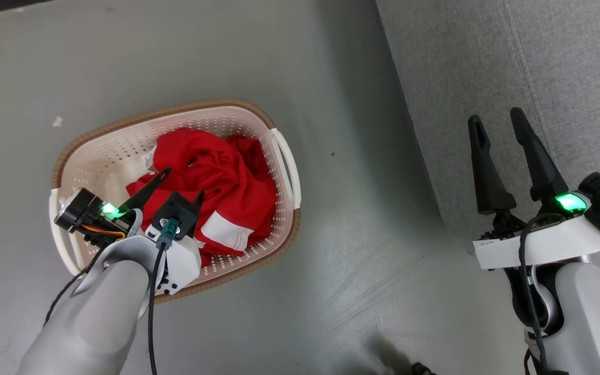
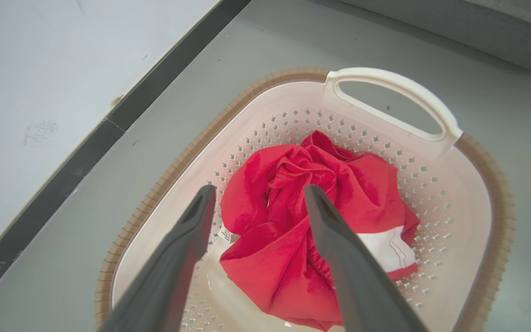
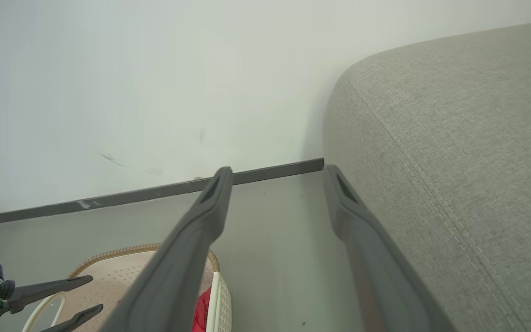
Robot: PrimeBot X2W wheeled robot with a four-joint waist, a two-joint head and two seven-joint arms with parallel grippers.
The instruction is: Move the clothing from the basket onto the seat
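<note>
Both grippers are spread wide and grip nothing. The left gripper (image 1: 184,183) hangs above the basket (image 1: 175,112), the crumpled red clothing (image 1: 227,177) lying inside it just beneath and ahead of the fingertips (image 2: 204,200). The right gripper (image 1: 496,117) hovers well apart from that basket, the grey seat (image 1: 565,62) close along its right-hand finger.

Red clothing (image 1: 227,172) crumpled in cream basket (image 1: 107,156) on grey floor (image 1: 357,234). Left tool (image 1: 183,183), fingers spread, over the clothing. Right tool (image 1: 495,119), fingers apart, over grey sofa (image 1: 487,62) edge.
</note>
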